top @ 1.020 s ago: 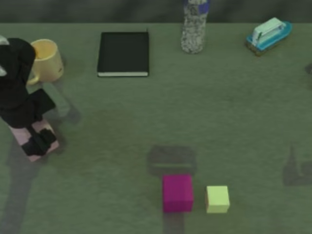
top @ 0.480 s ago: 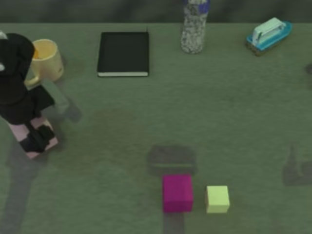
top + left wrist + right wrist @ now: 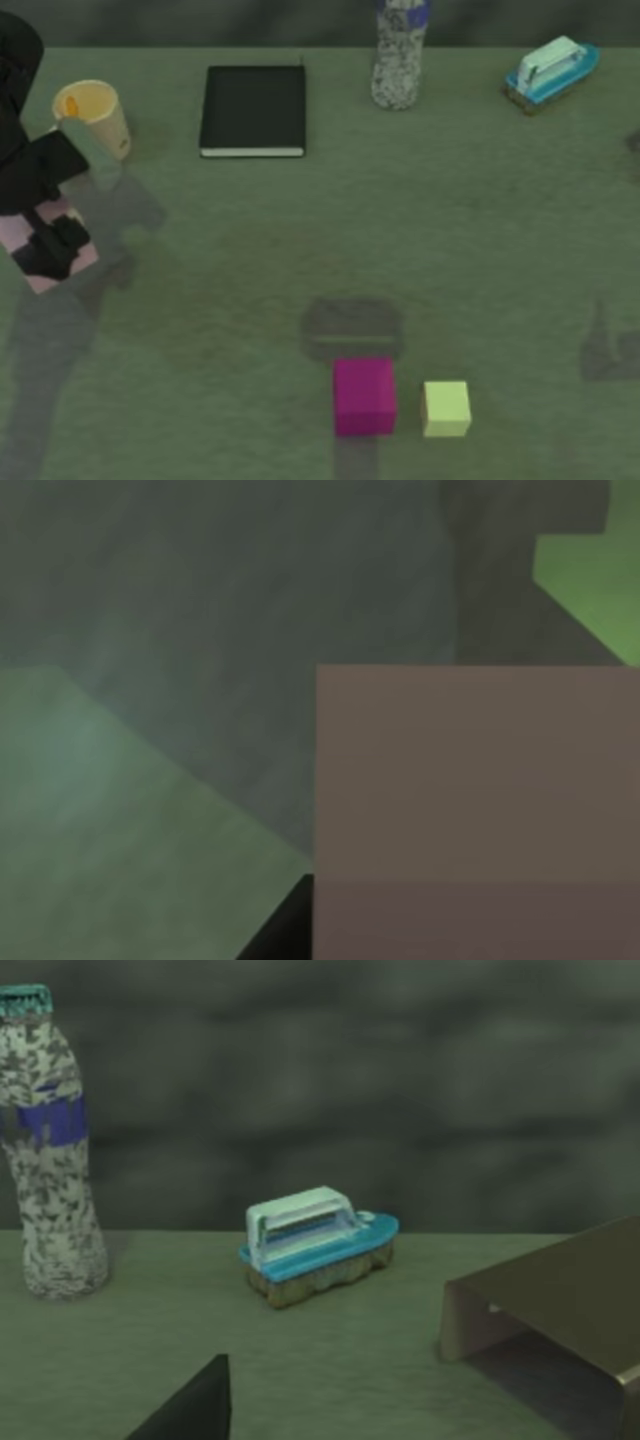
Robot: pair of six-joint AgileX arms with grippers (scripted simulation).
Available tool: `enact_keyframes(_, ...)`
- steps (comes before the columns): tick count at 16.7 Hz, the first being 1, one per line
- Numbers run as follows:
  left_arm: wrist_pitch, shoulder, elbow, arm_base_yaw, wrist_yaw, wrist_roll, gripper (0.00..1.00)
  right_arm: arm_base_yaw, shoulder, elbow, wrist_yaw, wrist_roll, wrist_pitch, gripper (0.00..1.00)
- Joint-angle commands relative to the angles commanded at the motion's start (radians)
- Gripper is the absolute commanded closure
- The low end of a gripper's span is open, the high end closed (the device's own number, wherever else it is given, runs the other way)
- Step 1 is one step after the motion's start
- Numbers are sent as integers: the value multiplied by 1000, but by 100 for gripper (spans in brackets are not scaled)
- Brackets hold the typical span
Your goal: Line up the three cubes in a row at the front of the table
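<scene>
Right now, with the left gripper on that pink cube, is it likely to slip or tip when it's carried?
The pink cube looks rigid, with flat plain faces, so the left gripper probably gets a stable hold. Its smooth sides might slide if the grip is light. Being the largest cube and blocky, it seems unlikely to roll or tip when set on the table.

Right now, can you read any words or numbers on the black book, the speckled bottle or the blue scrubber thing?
No readable text anywhere.
Black book: plain cover, no title.
Speckled grey bottle: a dark blue band, no letters on it.
Blue-and-white scrubbing brush: no brand visible.
Pale yellow mug: no print.
</scene>
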Motion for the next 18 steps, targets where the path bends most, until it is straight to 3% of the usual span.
enact_keyframes(4, 2, -2, -7, -20, 0, 3, 100, 0, 0, 0, 0, 0, 0, 0)
enact_keyframes(6, 0, -23, -26, -77, 1, 7, 100, 0, 0, 0, 0, 0, 0, 0)
enact_keyframes(14, -13, -192, -190, -563, 1, 11, 100, 0, 0, 0, 0, 0, 0, 0)
enact_keyframes(18, -10, -245, -234, -660, -2, 9, 100, 0, 0, 0, 0, 0, 0, 0)
